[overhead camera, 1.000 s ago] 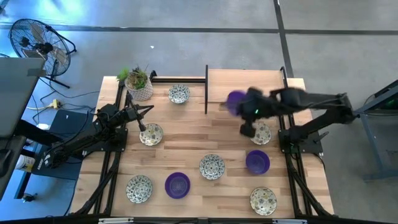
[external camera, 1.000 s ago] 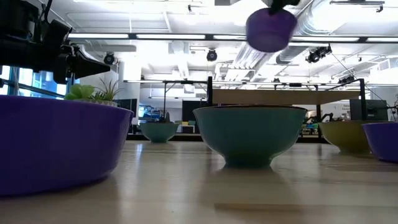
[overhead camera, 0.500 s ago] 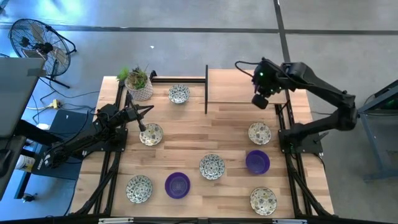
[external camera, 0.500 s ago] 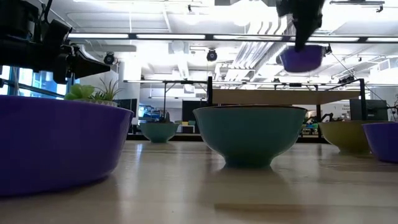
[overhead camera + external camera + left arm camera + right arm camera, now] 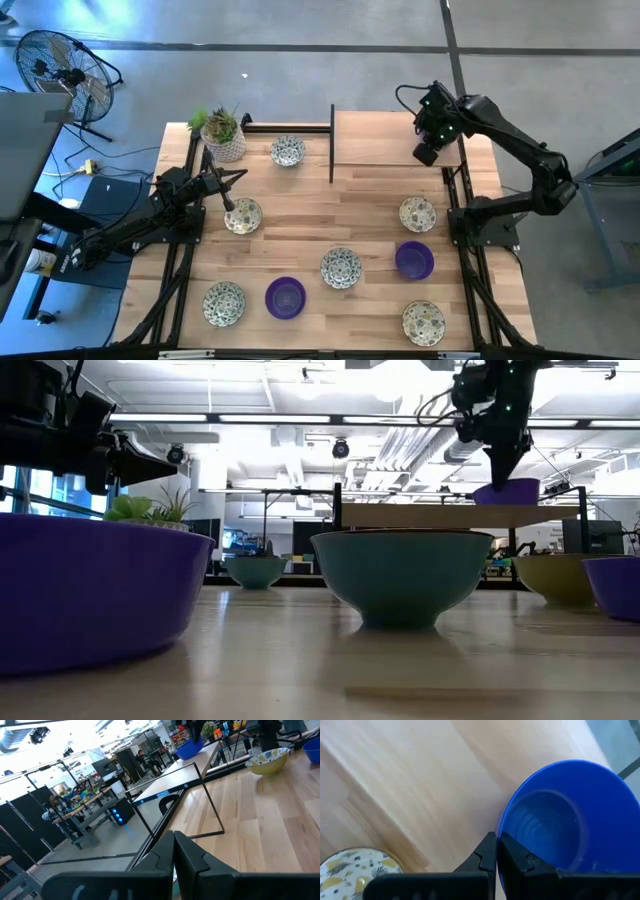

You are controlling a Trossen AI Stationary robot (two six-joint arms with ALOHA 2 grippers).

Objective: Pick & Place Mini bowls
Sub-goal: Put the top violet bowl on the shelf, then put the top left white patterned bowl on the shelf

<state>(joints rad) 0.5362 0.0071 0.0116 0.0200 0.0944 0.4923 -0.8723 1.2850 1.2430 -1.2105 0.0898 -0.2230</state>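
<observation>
Clearance under the purple bowl [image 5: 565, 815] was what my next move turned on: my right gripper [image 5: 428, 152] held it by the rim, fingers pinched together on the near wall, over the raised shelf [image 5: 375, 140] at the far right corner of the bench [image 5: 330, 215]. From the low view the bowl [image 5: 506, 491] hung upright, just above or perhaps already touching the shelf top; I could not tell which. The bowl lay ahead of the fingers, round, with no long axis to line up. I judged a short straight lowering and release would set it down. My left gripper [image 5: 228, 204] waited with fingers together at the left side, just beside a speckled bowl [image 5: 243, 215]. Other bowls lay spread toward the near edge. I could read no labels or writing anywhere
</observation>
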